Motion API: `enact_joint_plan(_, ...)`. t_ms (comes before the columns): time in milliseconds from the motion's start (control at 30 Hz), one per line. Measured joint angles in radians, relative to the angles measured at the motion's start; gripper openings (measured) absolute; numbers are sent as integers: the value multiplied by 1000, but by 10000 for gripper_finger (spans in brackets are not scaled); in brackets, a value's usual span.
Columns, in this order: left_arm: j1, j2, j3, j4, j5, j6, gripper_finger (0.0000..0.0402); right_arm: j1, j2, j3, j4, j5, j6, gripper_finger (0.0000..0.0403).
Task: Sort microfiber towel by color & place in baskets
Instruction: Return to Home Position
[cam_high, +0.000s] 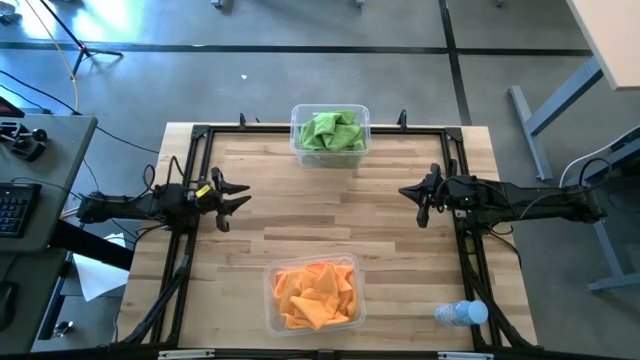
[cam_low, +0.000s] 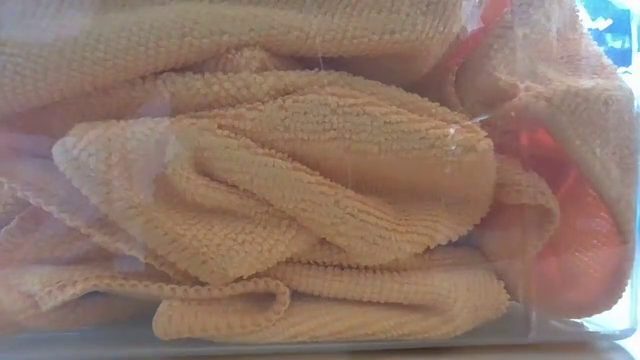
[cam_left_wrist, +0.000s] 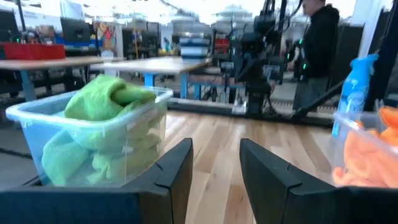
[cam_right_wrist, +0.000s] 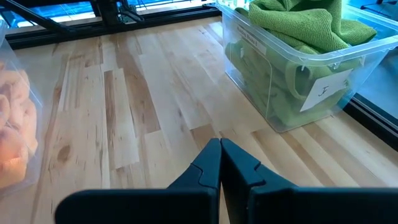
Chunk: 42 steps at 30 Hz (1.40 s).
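Observation:
Lime green microfiber towels (cam_high: 331, 130) are heaped in a clear basket (cam_high: 297, 118) at the table's far edge. Orange towels (cam_high: 315, 296) fill a second clear basket (cam_high: 270, 283) at the near edge and press against its wall in the low view (cam_low: 300, 200). My left gripper (cam_high: 238, 200) hangs open over the left side of the table, pointing level toward the right, with nothing between its fingers (cam_left_wrist: 214, 180). My right gripper (cam_high: 412, 195) is shut and empty over the right side (cam_right_wrist: 220, 163), tipped slightly down.
A blue spray bottle (cam_high: 461, 314) stands at the table's near right corner. A black frame (cam_high: 200, 135) runs around the tabletop. Bare wood (cam_high: 330, 215) stretches between the two baskets. A person (cam_left_wrist: 320, 46) stands in the room beyond the table.

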Motion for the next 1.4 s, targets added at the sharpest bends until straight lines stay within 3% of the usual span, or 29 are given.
enact_joint_plan(567,0,-12,2,0,-8,18,122,0,18,0,1,-18,-4,0)
enact_joint_plan(867,0,17,1,1,-9,18,122,0,90,0,12,-79,-143,0)
enact_joint_plan(1067,0,17,1,0,-9,18,122,0,151,0,126,-142,-220,0)
enact_joint_plan(1400,0,17,1,0,-9,18,122,0,133,0,141,-180,-235,0)
